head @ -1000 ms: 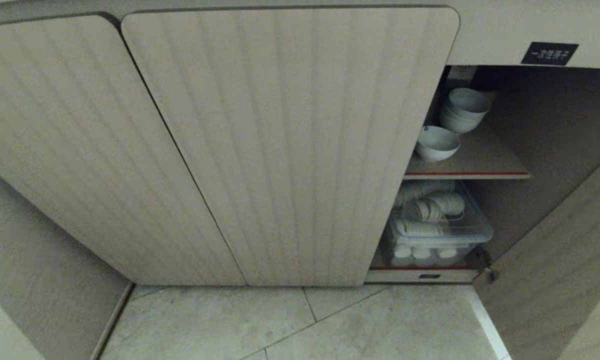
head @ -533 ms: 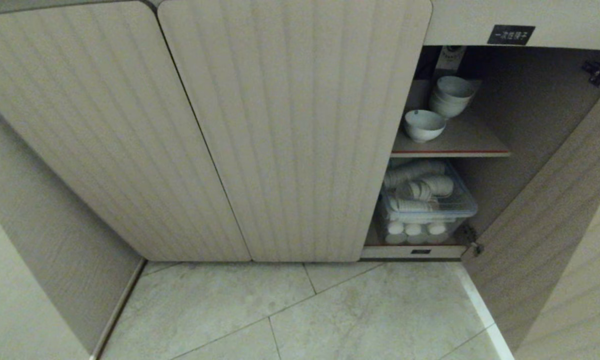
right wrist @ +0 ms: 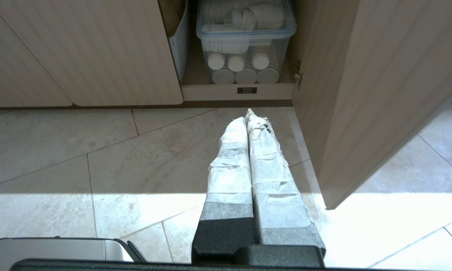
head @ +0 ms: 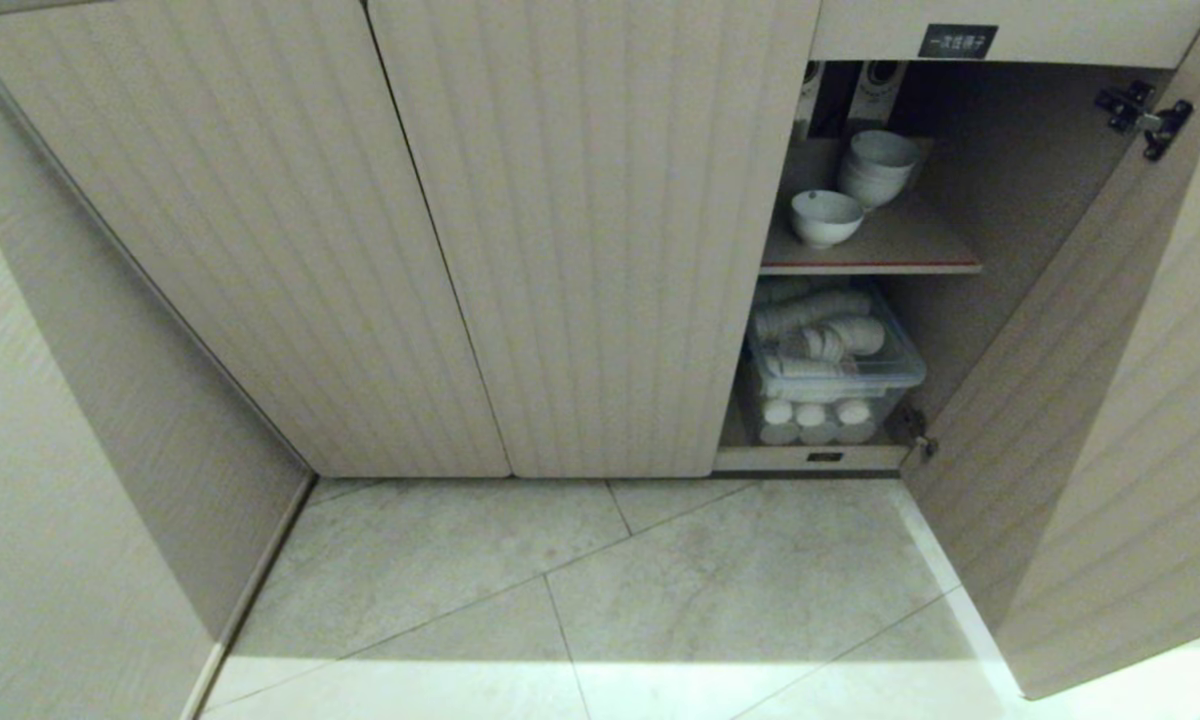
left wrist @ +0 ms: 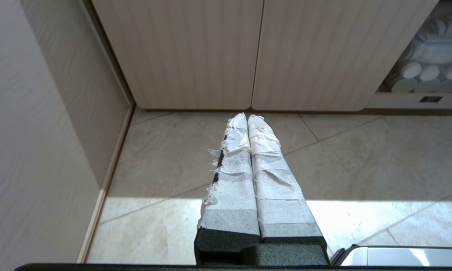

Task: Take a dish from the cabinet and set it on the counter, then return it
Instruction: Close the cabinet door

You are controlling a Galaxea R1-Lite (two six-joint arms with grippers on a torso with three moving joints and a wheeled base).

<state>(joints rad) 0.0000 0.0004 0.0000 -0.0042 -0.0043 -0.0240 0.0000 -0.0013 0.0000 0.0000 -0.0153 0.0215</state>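
Clear bin (head: 830,385) of cups under the dish (head: 825,217), apparently unobstructed — left gripper (left wrist: 247,117) and right gripper (right wrist: 248,114) closed, empty, above floor tiles (head: 610,590).

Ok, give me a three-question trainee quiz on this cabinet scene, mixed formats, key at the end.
1. True or false: the single white dish sits on the upper shelf of the cabinet, in front of a stack of bowls.
2. Multiple choice: the clear lidded bin holds A) white dishware B) purple plates C) nothing.
3. Fill in: the left gripper and right gripper both hang over the floor with fingers ____.

Key: 1 true; 2 A; 3 shut.
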